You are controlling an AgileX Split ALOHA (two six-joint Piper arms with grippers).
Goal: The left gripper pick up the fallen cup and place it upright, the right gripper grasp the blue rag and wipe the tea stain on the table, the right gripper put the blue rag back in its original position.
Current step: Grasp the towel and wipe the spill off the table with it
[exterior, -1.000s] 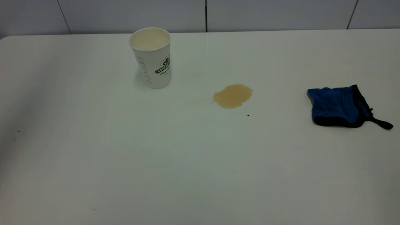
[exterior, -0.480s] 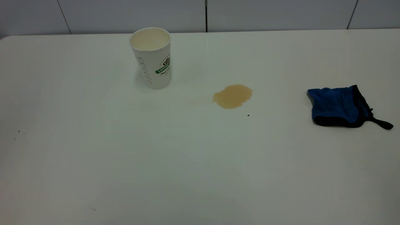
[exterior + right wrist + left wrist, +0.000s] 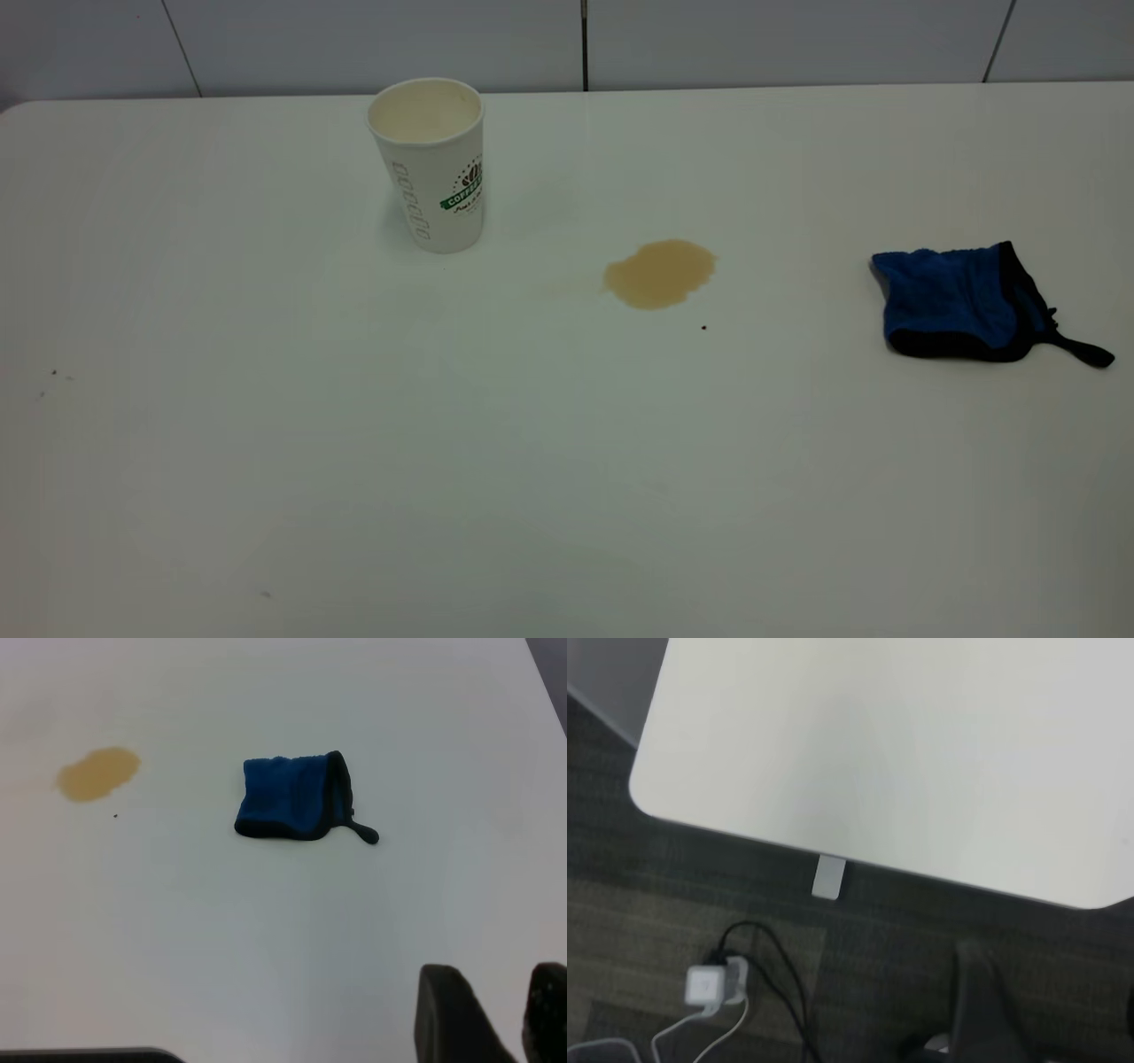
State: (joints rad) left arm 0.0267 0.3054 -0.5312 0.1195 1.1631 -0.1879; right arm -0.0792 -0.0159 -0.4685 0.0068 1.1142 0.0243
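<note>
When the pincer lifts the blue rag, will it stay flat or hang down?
The blue rag will probably sag: it lies folded with soft, rumpled edges, like terry cloth. It looks light, being small and thin on the table. Its black loop tab sticks out and would likely dangle. No stiffness shows.

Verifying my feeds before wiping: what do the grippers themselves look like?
Right gripper: two stubby matte-black fingers with rounded tips, no markings or cables visible. Left gripper: only a blurred dark-grey form shows. Neither arm appears in the exterior view.
</note>
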